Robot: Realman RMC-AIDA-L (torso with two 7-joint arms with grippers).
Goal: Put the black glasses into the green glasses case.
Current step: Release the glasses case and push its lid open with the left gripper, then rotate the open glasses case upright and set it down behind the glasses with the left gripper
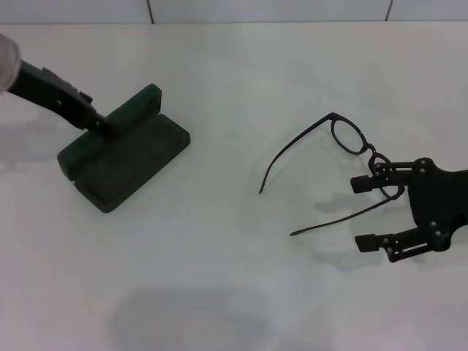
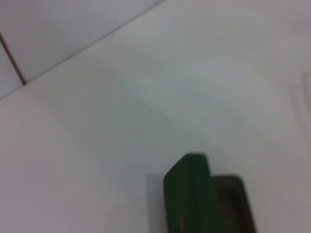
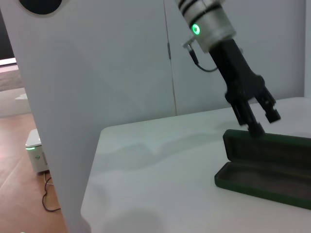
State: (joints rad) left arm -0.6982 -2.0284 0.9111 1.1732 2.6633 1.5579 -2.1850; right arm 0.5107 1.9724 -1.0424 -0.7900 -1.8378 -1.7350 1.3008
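On the counter [image 1: 219,285] the glasses [image 1: 349,142] lie unfolded — right end effector [image 1: 368,213] spread wide above one lens end. Well apart, the case [image 1: 124,150] sits open, left end effector [image 1: 104,124] open wide on its lid.

A big white table [image 1: 219,278] fills the head view. In the right wrist view, pale wall panels [image 3: 121,63] stand behind, with brown wood floor [image 3: 24,194] at lower left.
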